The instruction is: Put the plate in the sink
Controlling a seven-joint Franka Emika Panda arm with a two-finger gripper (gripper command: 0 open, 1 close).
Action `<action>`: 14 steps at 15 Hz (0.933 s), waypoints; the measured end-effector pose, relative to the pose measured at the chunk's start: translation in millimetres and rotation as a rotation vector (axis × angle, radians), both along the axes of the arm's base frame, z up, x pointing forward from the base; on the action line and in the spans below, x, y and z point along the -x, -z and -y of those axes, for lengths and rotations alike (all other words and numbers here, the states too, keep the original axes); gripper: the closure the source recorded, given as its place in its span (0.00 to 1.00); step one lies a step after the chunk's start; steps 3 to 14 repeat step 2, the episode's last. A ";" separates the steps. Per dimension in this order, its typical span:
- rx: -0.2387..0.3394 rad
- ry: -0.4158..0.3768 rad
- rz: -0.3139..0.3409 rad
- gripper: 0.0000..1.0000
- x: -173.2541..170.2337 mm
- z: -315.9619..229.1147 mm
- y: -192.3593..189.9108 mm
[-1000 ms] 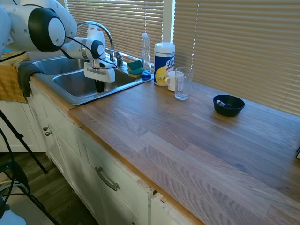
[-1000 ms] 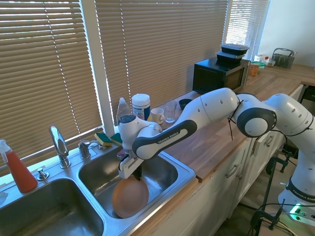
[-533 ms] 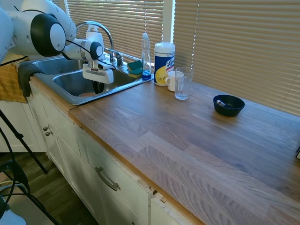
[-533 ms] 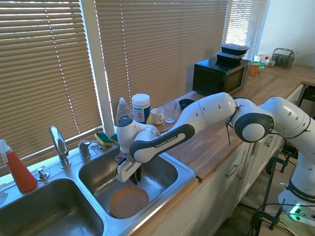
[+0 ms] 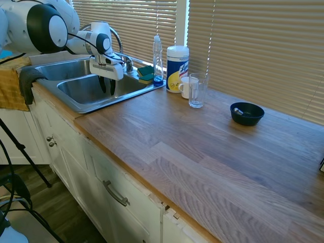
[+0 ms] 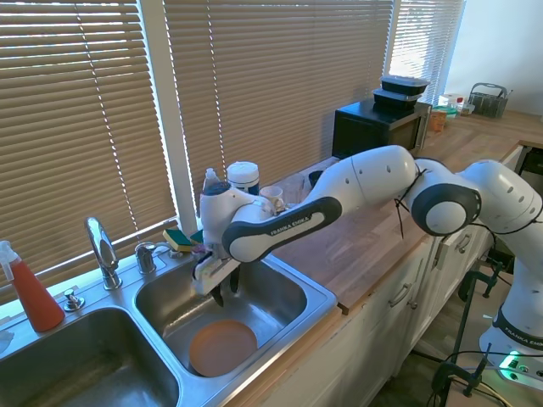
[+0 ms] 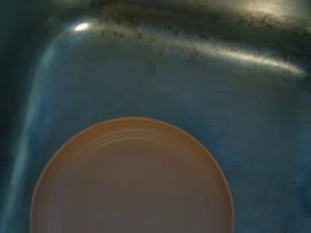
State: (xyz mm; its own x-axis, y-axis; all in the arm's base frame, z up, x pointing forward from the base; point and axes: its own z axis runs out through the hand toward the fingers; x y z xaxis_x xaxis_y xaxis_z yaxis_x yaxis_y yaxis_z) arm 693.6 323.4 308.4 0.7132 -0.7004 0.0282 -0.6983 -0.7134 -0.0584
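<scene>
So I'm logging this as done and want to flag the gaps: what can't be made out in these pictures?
- First exterior view: the plate is hidden below the sink rim.
- Wrist view: the plate is cut off by the bottom edge.
- Second exterior view: the plate lies flat in the basin, and the end effector above it can be seen open; the first exterior view shows it open too.

From the first exterior view the plate is totally hidden down behind the front wall of the sink (image 5: 76,104). The wrist view cuts off the plate (image 7: 131,179) at the bottom edge, and it's all pretty soft and dim there. The label on the white canister (image 5: 177,61) is too small to read.
</scene>
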 end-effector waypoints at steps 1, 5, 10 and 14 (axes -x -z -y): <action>0.002 0.005 0.008 0.00 3.0 1.6 -10.6; 0.001 0.010 0.018 0.00 6.2 3.6 -22.4; 0.001 0.010 0.018 0.00 6.2 3.6 -22.4; 0.001 0.010 0.018 0.00 6.2 3.6 -22.4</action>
